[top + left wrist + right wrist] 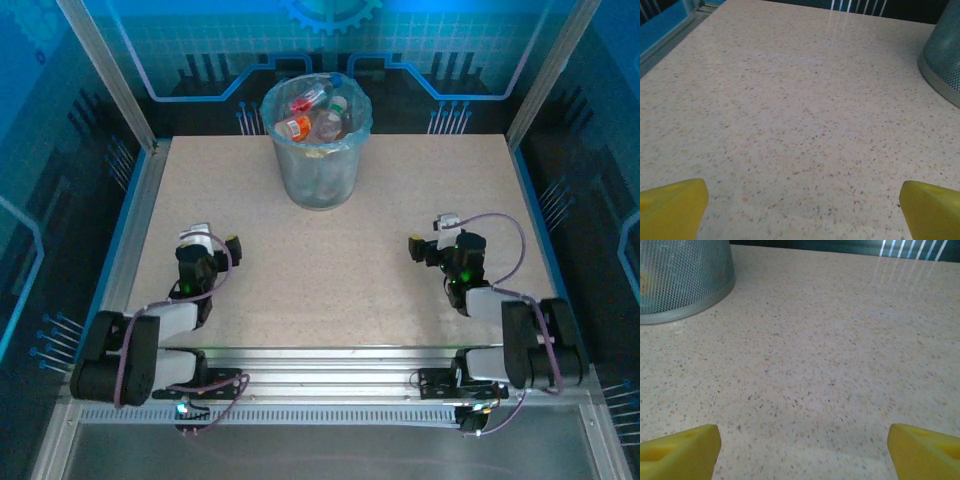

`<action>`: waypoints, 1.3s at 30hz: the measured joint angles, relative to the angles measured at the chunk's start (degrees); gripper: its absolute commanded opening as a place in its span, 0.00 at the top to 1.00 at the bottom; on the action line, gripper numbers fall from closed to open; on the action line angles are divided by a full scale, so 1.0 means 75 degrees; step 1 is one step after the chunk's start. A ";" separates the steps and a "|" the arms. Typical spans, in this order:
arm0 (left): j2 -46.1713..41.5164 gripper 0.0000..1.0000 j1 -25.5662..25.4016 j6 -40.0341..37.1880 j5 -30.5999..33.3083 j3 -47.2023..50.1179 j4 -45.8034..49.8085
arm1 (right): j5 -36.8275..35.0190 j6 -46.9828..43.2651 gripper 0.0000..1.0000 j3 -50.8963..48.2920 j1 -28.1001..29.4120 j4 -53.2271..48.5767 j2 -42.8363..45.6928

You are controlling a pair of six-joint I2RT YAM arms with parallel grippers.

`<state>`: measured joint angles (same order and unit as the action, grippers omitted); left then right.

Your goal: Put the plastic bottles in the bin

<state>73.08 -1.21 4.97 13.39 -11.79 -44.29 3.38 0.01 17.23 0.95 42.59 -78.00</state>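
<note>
Top external view: plastic bottles [315, 115] lay in bin [318, 185], none seen on table [330, 270]; task looked finished. Left gripper [218, 238] and right gripper [432, 232] stood wide, holding nothing.

A robot test cell. Aluminium posts [108, 75] stand at 10 and 2 o'clock. Blue circuit-print walls [450, 40] ring the table [330, 260].

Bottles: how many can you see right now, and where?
3, all atop the pile in the bin: a red-labelled bottle at the back, an orange bottle front-left, a clear bottle right. More are likely buried beneath.
</note>
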 measured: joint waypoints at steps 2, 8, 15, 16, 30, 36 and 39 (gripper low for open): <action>0.0259 0.01 0.0239 -0.0093 -0.0551 -0.0038 -0.0399 | 0.0312 0.0067 0.12 -0.0041 -0.0227 0.0708 -0.0632; 0.1635 0.01 0.0740 -0.0114 -0.1577 -0.0117 -0.2183 | 0.0647 0.0283 0.08 -0.0038 -0.0516 0.1186 -0.0968; 0.2328 0.01 0.0746 -0.0085 -0.1851 -0.0323 -0.2611 | -0.0542 0.0265 0.00 0.0653 0.0169 0.0551 -0.1017; 0.2320 0.01 0.0740 -0.0087 -0.1853 -0.0469 -0.2486 | -0.0667 0.0245 0.00 0.0752 0.0280 0.0516 -0.1017; 0.2273 0.01 0.0586 -0.0318 -0.2008 -0.1067 -0.1483 | -0.1209 0.0189 0.00 0.0825 0.0329 0.0227 -0.1020; 0.2267 0.01 0.0580 -0.0344 -0.2031 -0.1119 -0.1341 | -0.1227 0.0189 0.00 0.0825 0.0329 0.0201 -0.1020; 0.2264 0.01 0.0574 -0.0344 -0.2031 -0.1122 -0.1323 | -0.1227 0.0189 0.00 0.0825 0.0329 0.0201 -0.1020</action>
<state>90.06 3.09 2.39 -1.85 -20.21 -54.22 -5.82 1.43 23.42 3.42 44.10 -85.65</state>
